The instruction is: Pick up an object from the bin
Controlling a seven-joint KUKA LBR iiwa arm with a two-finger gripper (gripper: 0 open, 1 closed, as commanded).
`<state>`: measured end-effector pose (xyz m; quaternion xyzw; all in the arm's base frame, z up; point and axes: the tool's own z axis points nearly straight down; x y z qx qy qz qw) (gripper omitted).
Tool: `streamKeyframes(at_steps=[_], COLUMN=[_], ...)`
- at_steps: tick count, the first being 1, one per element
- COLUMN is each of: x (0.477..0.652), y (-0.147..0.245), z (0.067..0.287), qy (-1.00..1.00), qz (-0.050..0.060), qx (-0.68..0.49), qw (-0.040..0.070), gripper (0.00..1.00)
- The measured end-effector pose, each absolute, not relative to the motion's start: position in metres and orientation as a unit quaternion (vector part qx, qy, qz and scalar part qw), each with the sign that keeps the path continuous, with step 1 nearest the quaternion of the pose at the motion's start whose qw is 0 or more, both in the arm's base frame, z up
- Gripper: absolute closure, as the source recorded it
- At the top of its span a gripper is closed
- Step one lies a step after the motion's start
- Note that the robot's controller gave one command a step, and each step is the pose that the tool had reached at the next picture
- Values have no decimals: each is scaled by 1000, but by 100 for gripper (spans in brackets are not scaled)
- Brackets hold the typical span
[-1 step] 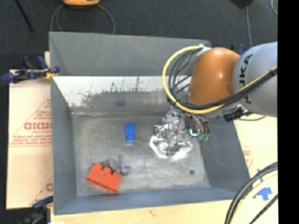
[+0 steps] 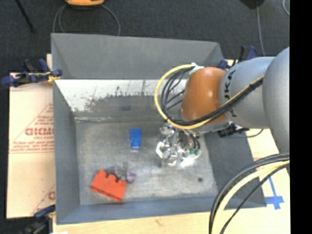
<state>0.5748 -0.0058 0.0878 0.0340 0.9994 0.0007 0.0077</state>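
The gripper [image 2: 170, 156] is seen low over the floor of the grey metal bin [image 2: 66, 150], right of the middle, under the arm's orange cover [image 2: 204, 100] and its looped cables [image 2: 168, 94]. Whether it is open or closed cannot be told, since its metal parts are crowded together, and nothing can be made out in its hold. The nearest thing is a small blue block [image 2: 135, 138], which lies to the gripper's left in the view and slightly toward the far wall, near but clearly apart from it, with bare floor between them. The block is a short, rounded oblong of plain blue, and its long axis runs roughly from the near side toward the far wall. It is judged that a sideways shift to the left would be needed before any closing. An orange-red toy brick [image 2: 108, 185] lies well apart, in the near left corner, its long axis slanted, with a few small dark and purple pieces [image 2: 126, 175] touching or just beside its right end. A pale and green patch [image 2: 191, 152] is seen just right of the gripper, and it cannot be told whether it belongs to the wrist or lies in the bin.
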Motion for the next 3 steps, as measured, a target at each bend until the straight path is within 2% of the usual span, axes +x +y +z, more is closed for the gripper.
streamKeyframes(at_steps=[1, 2, 3], x=[613, 613, 603], y=[-30, -30, -18], z=[79, 81, 209], qy=[996, 996, 996], qz=[2, 2, 1], qx=[94, 93, 90], qw=[7, 3, 5], gripper=[0, 100, 100])
